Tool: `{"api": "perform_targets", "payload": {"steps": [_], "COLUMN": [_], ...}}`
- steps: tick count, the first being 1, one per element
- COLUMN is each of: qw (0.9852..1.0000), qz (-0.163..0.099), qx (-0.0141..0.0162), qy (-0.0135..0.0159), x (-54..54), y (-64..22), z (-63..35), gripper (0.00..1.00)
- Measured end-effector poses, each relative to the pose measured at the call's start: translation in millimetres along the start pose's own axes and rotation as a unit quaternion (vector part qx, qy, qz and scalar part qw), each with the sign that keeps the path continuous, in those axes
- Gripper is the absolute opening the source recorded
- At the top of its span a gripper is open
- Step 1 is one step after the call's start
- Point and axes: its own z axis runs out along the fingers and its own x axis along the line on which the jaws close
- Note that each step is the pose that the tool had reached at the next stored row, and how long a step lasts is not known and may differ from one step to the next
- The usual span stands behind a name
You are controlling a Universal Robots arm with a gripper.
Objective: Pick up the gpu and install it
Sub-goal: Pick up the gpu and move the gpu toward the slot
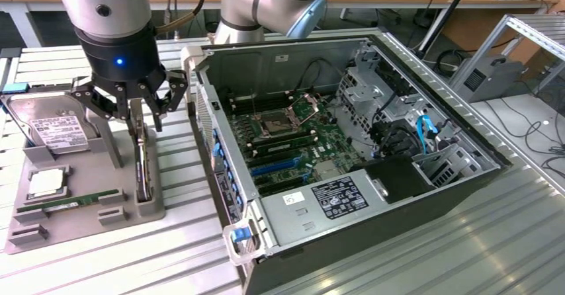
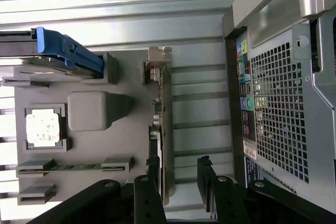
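The gpu (image 1: 142,172) stands on its long edge in a slot along the side of the grey parts holder (image 1: 124,212) nearest the case. In the wrist view the gpu (image 2: 166,129) shows edge-on, a thin dark card with its silver bracket at the far end. My gripper (image 1: 144,127) hangs directly over the card, open. My gripper (image 2: 178,174) straddles the card, which runs close beside one finger (image 2: 153,174) and stands apart from the other. Nothing is held.
The open computer case (image 1: 459,169) lies to the exterior view's right of the holder, motherboard (image 1: 292,136) facing up; its perforated rear panel (image 2: 283,103) is near the gripper. The holder also carries a hard drive (image 1: 57,133), a processor (image 1: 44,182) and a memory stick (image 1: 79,202).
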Motion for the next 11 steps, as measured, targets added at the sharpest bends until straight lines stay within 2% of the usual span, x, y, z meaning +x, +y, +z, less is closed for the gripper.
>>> {"api": "perform_targets", "payload": {"steps": [11], "qw": [1.0000], "qz": [0.000], "qx": [0.0000], "qy": [0.0000], "x": [0.4], "y": [-1.1], "z": [6.1], "gripper": [0.42]}}
